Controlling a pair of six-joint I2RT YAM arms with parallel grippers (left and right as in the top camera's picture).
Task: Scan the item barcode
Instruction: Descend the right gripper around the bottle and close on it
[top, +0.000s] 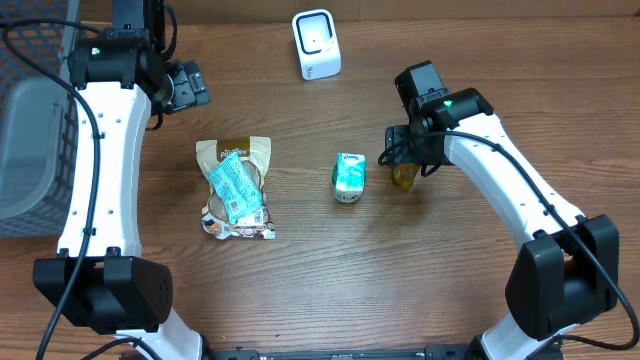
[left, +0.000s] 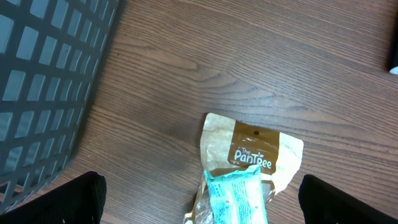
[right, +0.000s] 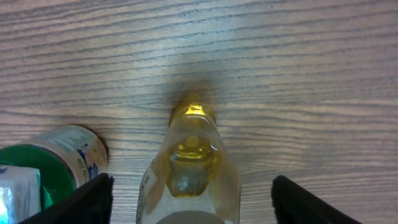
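light: bright, even | shadows: soft | blur: near bottle (right: 189, 174)

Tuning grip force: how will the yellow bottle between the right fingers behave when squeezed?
Yellow bottle looks like clear, smooth plastic: probably slick, may squirt from the right gripper. Rounded body, seemingly upright: may tip if nudged. Looks liquid-filled, so probably heavy for its size.

place: mock shop checkout | scanner (top: 316, 44); basket (left: 43, 81); packaged groceries (top: 236, 188)
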